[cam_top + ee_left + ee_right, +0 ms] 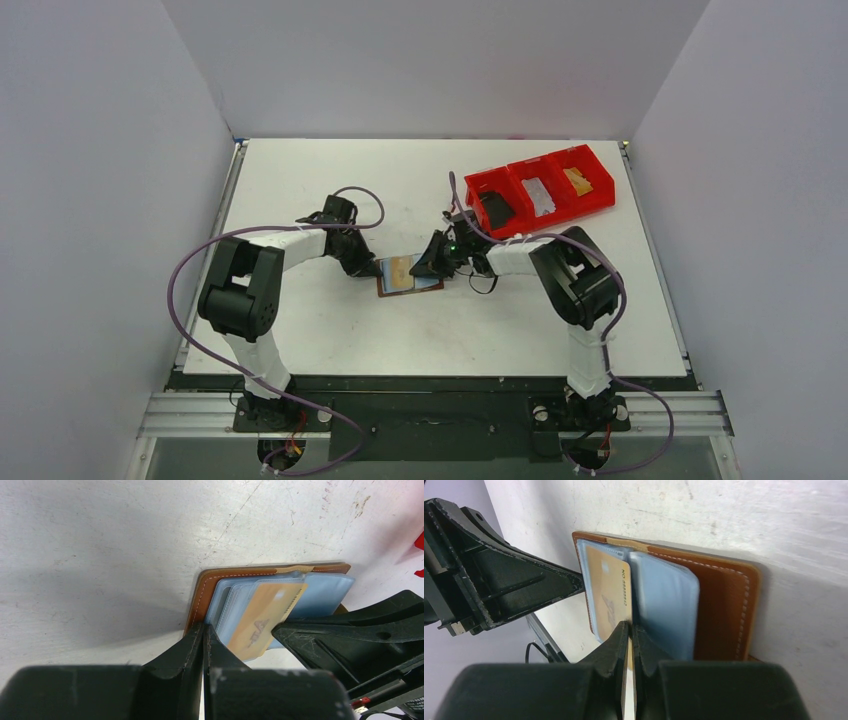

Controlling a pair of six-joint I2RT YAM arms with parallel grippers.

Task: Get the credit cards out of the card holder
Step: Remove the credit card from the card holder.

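Brown leather lies open on the white bench, between the two arms: the card holder, its pale blue pockets facing up. The left gripper has its fingers pressed together on the holder's leather edge, pinning it down. The right gripper has its fingers clamped on the end of a tan card, which sits askew and partly out of its sleeve but, I'd say, is not yet free. Whether more cards hide in the blue sleeves I cannot tell. The red bin holds a dark, a pale and a tan item, one per compartment, possibly cards already taken out. Both grippers crowd close over the holder, so room is tight there. The draw has to run back toward the right arm, whose wrist is near the bin's corner.
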